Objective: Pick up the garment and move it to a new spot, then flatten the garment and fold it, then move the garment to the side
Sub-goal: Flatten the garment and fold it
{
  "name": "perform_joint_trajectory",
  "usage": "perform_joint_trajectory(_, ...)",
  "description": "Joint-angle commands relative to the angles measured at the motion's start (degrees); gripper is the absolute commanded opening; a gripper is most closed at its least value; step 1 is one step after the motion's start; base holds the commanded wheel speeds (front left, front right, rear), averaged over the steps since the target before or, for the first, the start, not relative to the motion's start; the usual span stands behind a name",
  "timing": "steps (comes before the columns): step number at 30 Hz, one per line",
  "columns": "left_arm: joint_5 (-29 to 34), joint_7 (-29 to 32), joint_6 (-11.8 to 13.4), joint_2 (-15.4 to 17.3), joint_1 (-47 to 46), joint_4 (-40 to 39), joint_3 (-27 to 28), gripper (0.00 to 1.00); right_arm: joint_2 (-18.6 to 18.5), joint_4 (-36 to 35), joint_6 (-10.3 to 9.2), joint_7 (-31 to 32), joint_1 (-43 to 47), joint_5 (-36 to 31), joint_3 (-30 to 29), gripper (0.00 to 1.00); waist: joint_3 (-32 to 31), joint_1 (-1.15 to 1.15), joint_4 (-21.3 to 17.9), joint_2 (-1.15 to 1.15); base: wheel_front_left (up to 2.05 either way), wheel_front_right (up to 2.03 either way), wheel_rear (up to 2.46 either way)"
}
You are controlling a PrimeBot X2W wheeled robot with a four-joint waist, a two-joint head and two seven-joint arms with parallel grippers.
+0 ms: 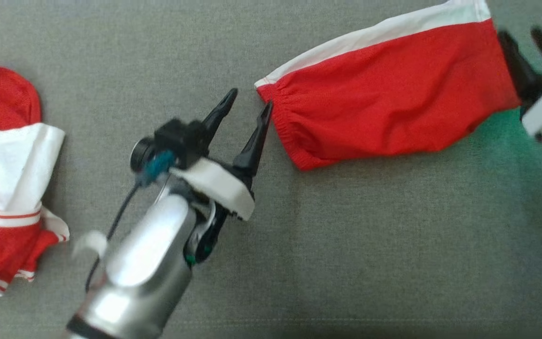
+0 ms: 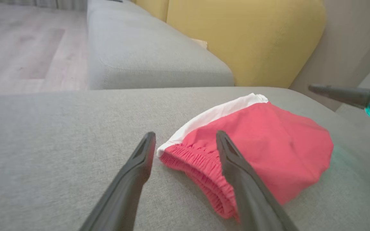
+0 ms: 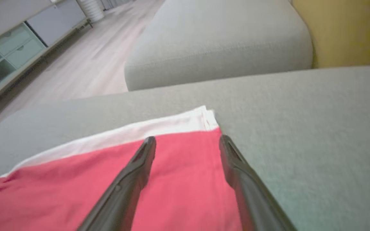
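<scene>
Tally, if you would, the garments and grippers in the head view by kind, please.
Red-and-white garments: 2, the folded garment and the crumpled garment
Grippers: 2, the left gripper and the right gripper
Total: 4

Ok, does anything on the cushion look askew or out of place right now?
The folded red garment lies flat but slanted across the grey cushion, with a white band showing along one edge. At the head view's left edge, a second red-and-white garment sits crumpled in a heap. Nothing looks damaged.
</scene>
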Motion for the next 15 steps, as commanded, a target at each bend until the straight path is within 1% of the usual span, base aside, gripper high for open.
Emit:
perform_joint_trajectory(1,1.0,-0.7,0.7,1.1,0.0,-2.6,2.6,1.00,-1.9,-0.7,0.37,-0.6,0.7,0.3,-0.1,1.00,-0.5,0.01,0.2,0.00,0.00,0.00,0.00)
perform_joint_trajectory(3,4.1,-0.7,3.1,0.7,4.0,-7.5,4.8,1.00,-2.1,2.1,0.37,-1.2,1.6,0.1,-0.7,1.00,-1.0,0.01,1.0,0.00,0.00,0.00,0.00)
perform_joint_trajectory(4,5.6,-0.7,4.0,0.5,6.0,-9.8,5.7,1.00,-2.2,3.7,0.37,-1.1,1.7,-0.2,-0.9,1.00,-1.1,0.01,1.5,0.00,0.00,0.00,0.00)
perform_joint_trajectory(7,9.5,-0.7,5.6,-0.3,11.4,-15.8,8.0,1.00,-1.8,8.1,0.37,-1.1,1.5,-0.9,-1.8,1.00,-1.1,0.01,3.4,0.00,0.00,0.00,0.00)
perform_joint_trajectory(11,13.6,-0.7,6.2,-1.3,17.1,-21.5,9.6,1.00,-1.2,13.1,0.37,-0.3,0.7,-1.8,-2.3,1.00,-0.7,0.01,6.1,0.00,0.00,0.00,0.00)
perform_joint_trajectory(15,15.3,-0.7,5.6,-2.2,20.7,-24.1,10.7,1.00,-1.0,18.5,0.37,0.5,0.0,-2.6,-2.6,1.00,-0.5,0.01,8.6,0.00,0.00,0.00,0.00)
